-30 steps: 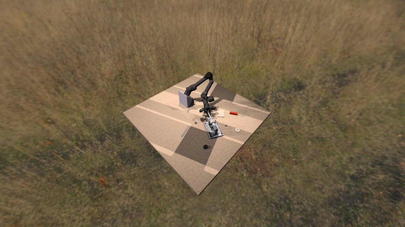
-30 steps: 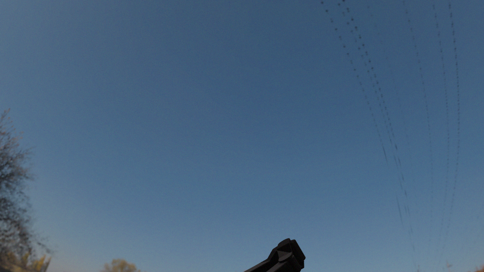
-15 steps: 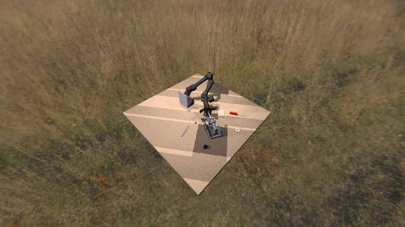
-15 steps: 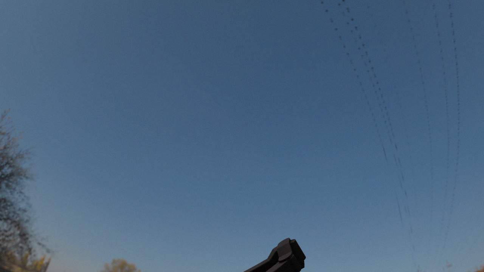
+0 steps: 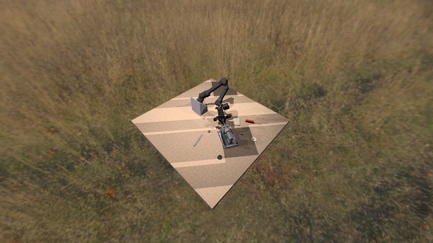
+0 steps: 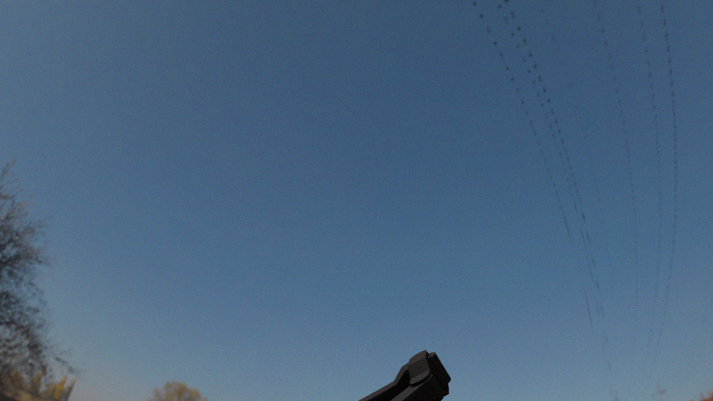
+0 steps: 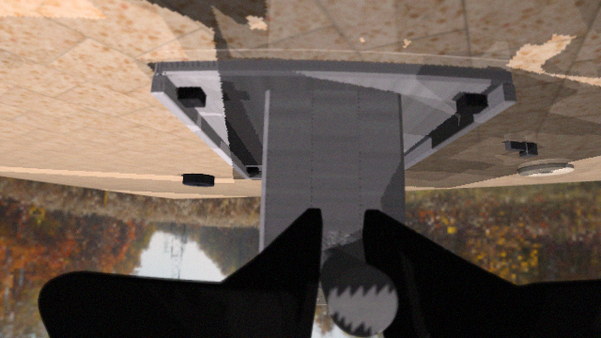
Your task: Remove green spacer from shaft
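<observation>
My gripper (image 5: 224,123) (image 7: 341,222) is shut on the grey shaft (image 7: 362,305), whose round end sits between the black fingers in the wrist view. Beyond it a grey upright block (image 7: 333,141) of the housing assembly fills the middle and hides what is behind. The assembly stands on a rimmed grey base plate (image 5: 232,147) (image 7: 329,67). In the top view a small green patch (image 5: 226,137) shows beside the grey cylindrical part. It is too small to tell whether the green spacer is on the shaft or down. The other spacers cannot be made out.
A red screwdriver (image 5: 249,121), pale note (image 5: 236,121), white ring (image 5: 253,138) (image 7: 546,169), black ring (image 5: 219,156) (image 7: 198,180), grey bar (image 5: 198,140) and small nut (image 5: 208,131) lie around the assembly. A grey panel (image 5: 198,106) stands near the arm base. The exterior view shows mostly sky.
</observation>
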Robot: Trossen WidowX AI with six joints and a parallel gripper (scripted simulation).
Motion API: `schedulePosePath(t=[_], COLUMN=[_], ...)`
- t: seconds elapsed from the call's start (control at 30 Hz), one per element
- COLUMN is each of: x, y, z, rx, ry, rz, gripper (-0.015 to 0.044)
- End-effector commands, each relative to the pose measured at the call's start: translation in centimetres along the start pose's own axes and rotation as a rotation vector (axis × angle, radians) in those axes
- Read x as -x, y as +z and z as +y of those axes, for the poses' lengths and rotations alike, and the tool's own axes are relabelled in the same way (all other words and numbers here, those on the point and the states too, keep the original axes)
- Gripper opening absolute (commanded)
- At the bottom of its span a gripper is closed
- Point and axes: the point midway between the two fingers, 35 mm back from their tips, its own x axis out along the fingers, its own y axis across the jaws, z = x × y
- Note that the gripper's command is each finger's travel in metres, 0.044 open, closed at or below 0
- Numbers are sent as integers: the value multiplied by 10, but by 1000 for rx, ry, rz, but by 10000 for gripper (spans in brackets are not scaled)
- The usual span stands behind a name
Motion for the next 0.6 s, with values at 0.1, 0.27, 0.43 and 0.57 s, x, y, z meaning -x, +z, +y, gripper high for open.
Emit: schedulePosePath(t=[0.1,0.27,0.43,0.57], x=[-4,-6,-7,-9], y=[-2,-3,-4,-5], z=[1,1,1,1], rx=[5,5,5,5], ry=[5,5,5,4], rz=[2,2,2,2], gripper=[0,0,0,0])
